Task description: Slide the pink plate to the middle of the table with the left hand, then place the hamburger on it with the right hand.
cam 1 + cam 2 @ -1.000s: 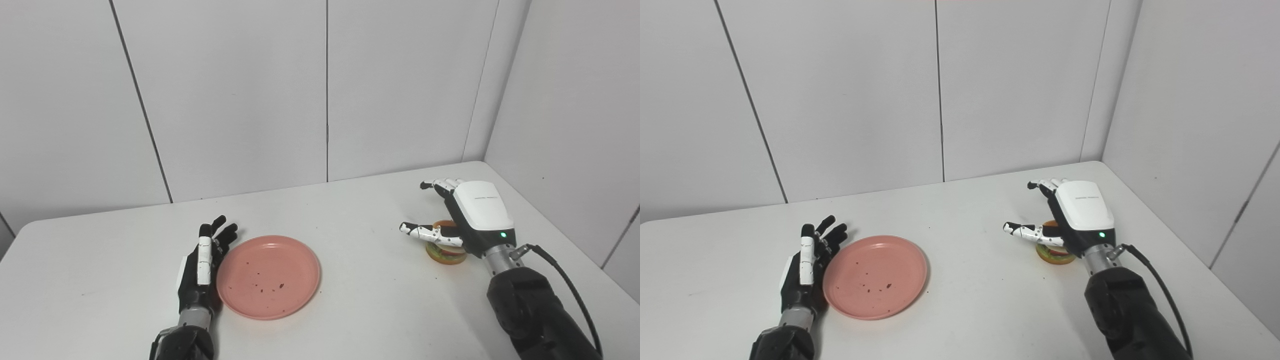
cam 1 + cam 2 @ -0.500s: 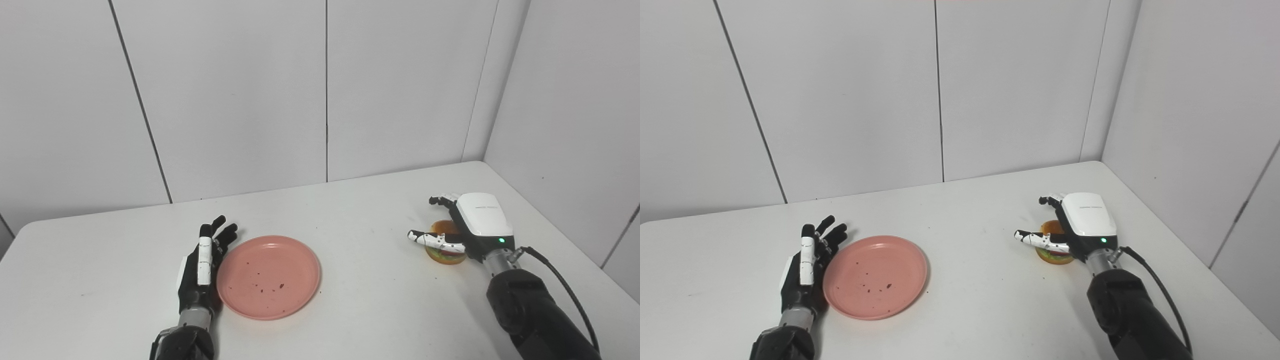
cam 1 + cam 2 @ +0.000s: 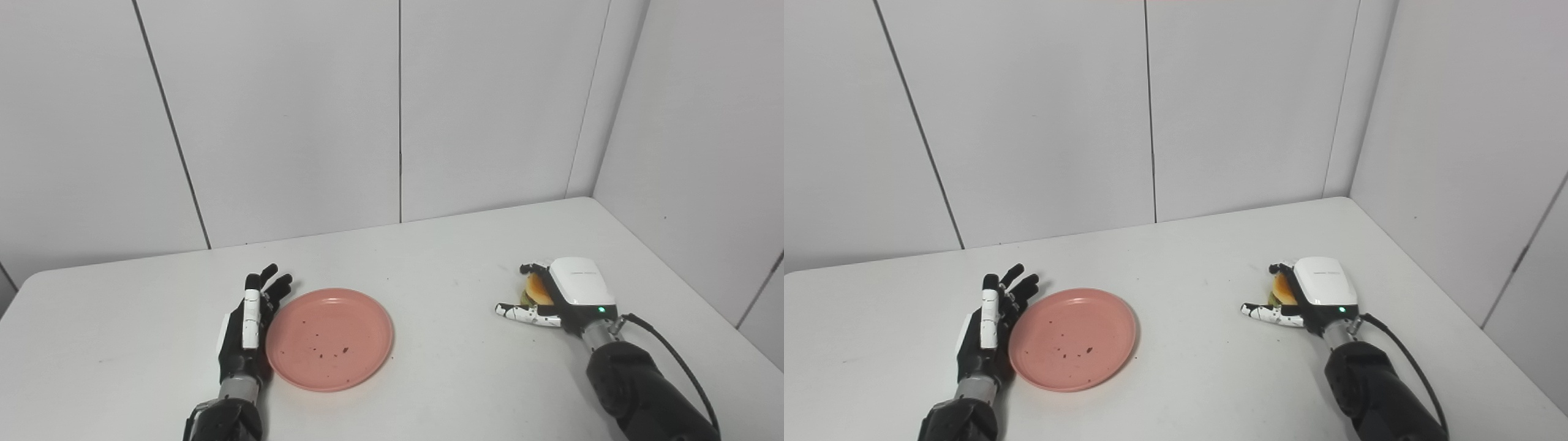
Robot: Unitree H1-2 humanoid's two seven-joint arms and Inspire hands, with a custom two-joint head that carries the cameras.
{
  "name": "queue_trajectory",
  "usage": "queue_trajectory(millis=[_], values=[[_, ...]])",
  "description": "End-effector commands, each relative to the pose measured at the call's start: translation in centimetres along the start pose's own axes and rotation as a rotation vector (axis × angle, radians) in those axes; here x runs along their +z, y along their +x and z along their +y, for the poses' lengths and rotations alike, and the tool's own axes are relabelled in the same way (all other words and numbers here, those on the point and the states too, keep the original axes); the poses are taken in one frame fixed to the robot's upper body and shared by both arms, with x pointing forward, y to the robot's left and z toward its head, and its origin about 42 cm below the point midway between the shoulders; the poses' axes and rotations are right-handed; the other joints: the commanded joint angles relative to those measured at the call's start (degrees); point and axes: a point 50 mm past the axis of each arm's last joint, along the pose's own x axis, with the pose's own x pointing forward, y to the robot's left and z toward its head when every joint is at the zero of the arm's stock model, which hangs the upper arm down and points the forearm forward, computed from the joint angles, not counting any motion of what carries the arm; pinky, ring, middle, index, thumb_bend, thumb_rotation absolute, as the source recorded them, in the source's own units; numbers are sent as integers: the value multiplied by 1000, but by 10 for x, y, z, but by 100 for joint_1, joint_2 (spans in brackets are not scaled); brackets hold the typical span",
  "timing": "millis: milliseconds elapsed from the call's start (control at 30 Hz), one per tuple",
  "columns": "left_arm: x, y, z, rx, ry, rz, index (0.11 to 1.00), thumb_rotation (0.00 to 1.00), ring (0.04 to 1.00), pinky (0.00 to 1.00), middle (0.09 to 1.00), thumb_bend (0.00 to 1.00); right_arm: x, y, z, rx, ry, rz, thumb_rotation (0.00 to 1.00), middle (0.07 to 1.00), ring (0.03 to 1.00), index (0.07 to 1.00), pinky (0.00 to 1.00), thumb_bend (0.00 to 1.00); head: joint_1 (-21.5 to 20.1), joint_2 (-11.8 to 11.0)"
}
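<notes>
The pink plate (image 3: 329, 339), flecked with dark crumbs, lies left of the table's middle. My left hand (image 3: 248, 327) stands open on its edge with the fingers straight, right against the plate's left rim. At the right, my right hand (image 3: 572, 291) is low on the table over the hamburger (image 3: 535, 288). Only an orange bun and a bit of green show beside the palm. The fingers curl round the hamburger's far side, while the thumb lies stretched out to the left along the near side, right up against it. I see no closed hold.
The white table (image 3: 441, 367) ends in a wall at the back and a wall close on the right, near the right hand. A black cable (image 3: 674, 358) trails from the right wrist.
My right hand has come down from above the hamburger to table height and drawn nearer, now covering most of it. The left hand and the plate have not moved.
</notes>
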Motion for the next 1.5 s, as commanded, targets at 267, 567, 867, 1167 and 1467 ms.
queue_trajectory(millis=[267, 567, 867, 1167, 1467], values=[[8, 6, -7, -20, 13, 3, 843, 930, 878, 1000, 807, 986, 3, 12, -13, -31, 0, -47, 922, 699, 683, 594, 550, 700, 44, 25], [9, 5, -9, -22, 12, 7, 838, 937, 868, 1000, 796, 968, 0, 11, -11, -38, 72, -26, 817, 593, 537, 463, 445, 659, 64, 48], [9, 3, -11, -28, 11, 10, 849, 937, 867, 1000, 799, 976, -4, 12, -16, -45, 28, -31, 692, 547, 471, 472, 368, 651, 88, 69], [8, 3, -15, -30, 0, 12, 851, 934, 868, 1000, 801, 988, -4, 18, -35, -33, -6, -60, 718, 578, 529, 506, 446, 662, 158, 73], [8, 3, -20, -31, 1, 4, 853, 940, 866, 1000, 812, 965, 21, 26, -80, -134, 29, -164, 663, 501, 422, 501, 369, 634, 274, 39]])
